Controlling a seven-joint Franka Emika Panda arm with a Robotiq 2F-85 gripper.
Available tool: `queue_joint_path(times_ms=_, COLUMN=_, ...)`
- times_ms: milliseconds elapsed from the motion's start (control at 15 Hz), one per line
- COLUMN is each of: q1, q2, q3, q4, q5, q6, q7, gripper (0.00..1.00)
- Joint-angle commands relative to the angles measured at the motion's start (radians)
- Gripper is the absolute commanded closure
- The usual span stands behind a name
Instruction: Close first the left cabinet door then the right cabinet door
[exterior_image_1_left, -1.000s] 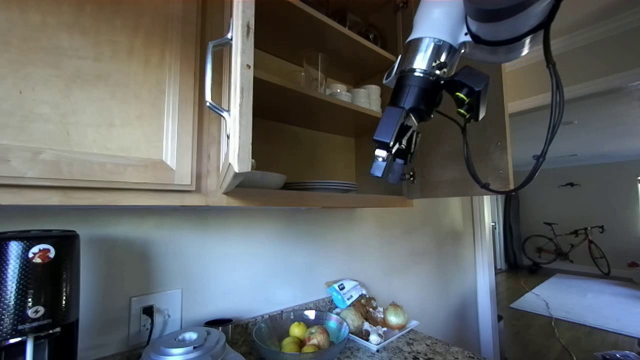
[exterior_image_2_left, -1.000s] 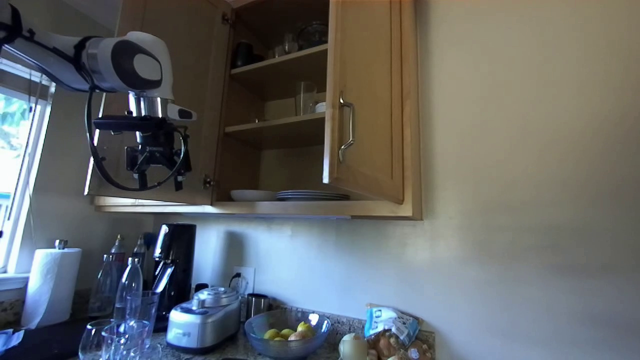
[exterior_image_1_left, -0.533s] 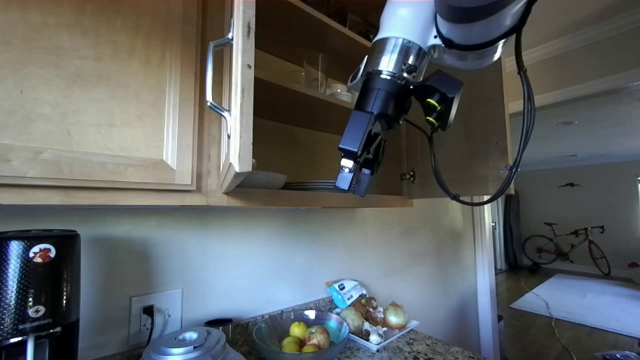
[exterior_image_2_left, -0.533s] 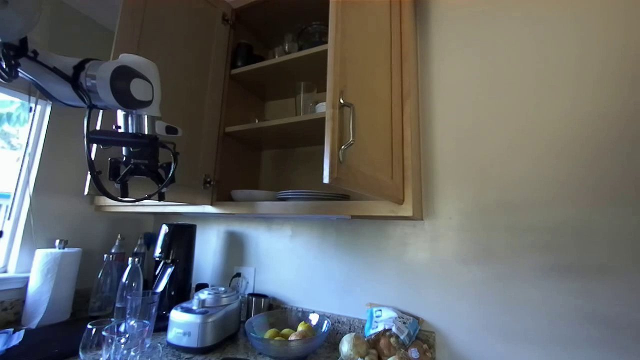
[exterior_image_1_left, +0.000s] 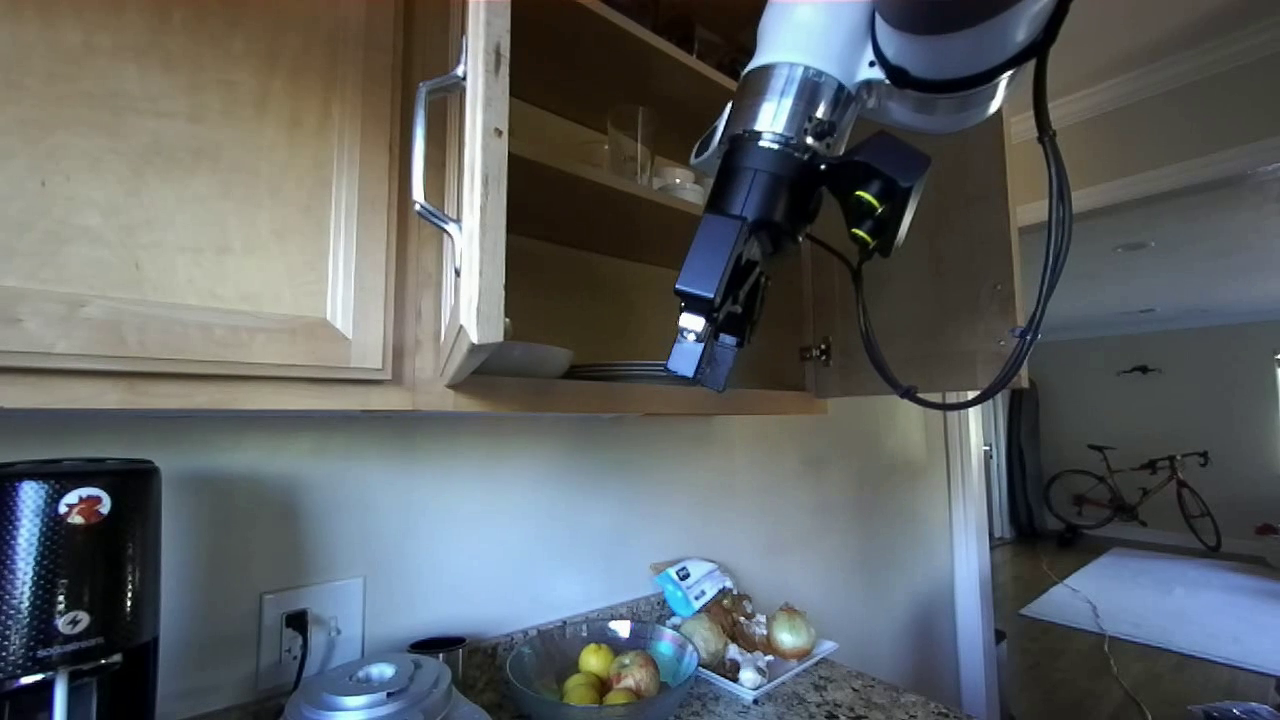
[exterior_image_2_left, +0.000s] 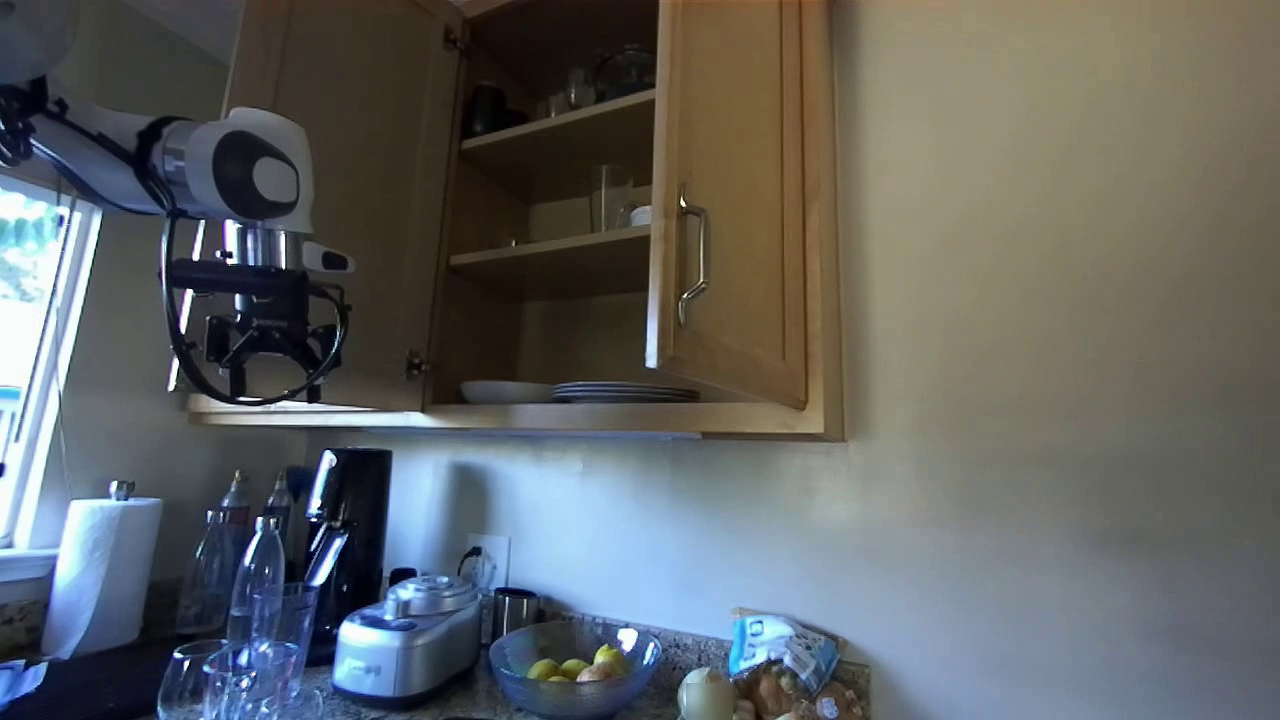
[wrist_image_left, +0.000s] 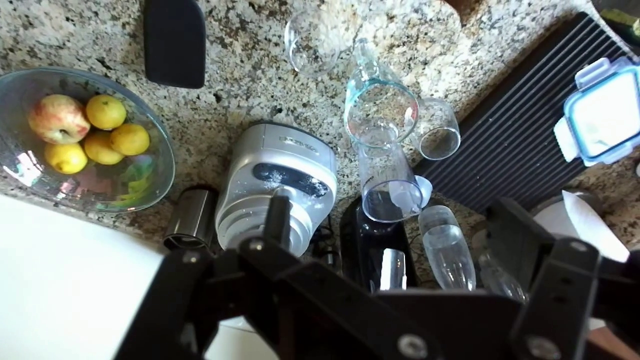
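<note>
The left cabinet door (exterior_image_2_left: 385, 220) and right cabinet door (exterior_image_2_left: 740, 170), two light maple-wood panels, one silver bar handle (exterior_image_2_left: 703, 250) each, stand open. One black two-fingered gripper (exterior_image_2_left: 276, 386) hangs nearby, jaws apart. Below, one clear round glass bowl (wrist_image_left: 155, 162) holds one red-yellow apple (wrist_image_left: 59, 119) and four yellow fruits (wrist_image_left: 129, 139).

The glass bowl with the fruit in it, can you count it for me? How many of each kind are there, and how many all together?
Apples: 1
Lemons: 4
Total in the glass bowl: 5
</note>
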Motion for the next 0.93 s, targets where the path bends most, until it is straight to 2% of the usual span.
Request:
queue_joint_path(times_ms=0, q1=0.013, q2=0.001, q3=0.006, q4=0.004, q5=0.018, q6=-0.006, q7=0.013, gripper=0.00)
queue_joint_path(times_ms=333, q1=0.067, q2=-0.031, q3=0.096, q4=0.004, q5=0.023, q6=-0.023, q7=0.059, gripper=0.00)
queue_joint_path(times_ms=533, q1=0.091, q2=-0.055, q3=0.165, q4=-0.002, q5=0.007, q6=-0.004, q7=0.137, gripper=0.00)
queue_joint_path(times_ms=867, q1=0.045, q2=-0.107, q3=0.295, q4=-0.018, q5=-0.084, q6=0.113, q7=0.417, gripper=0.00)
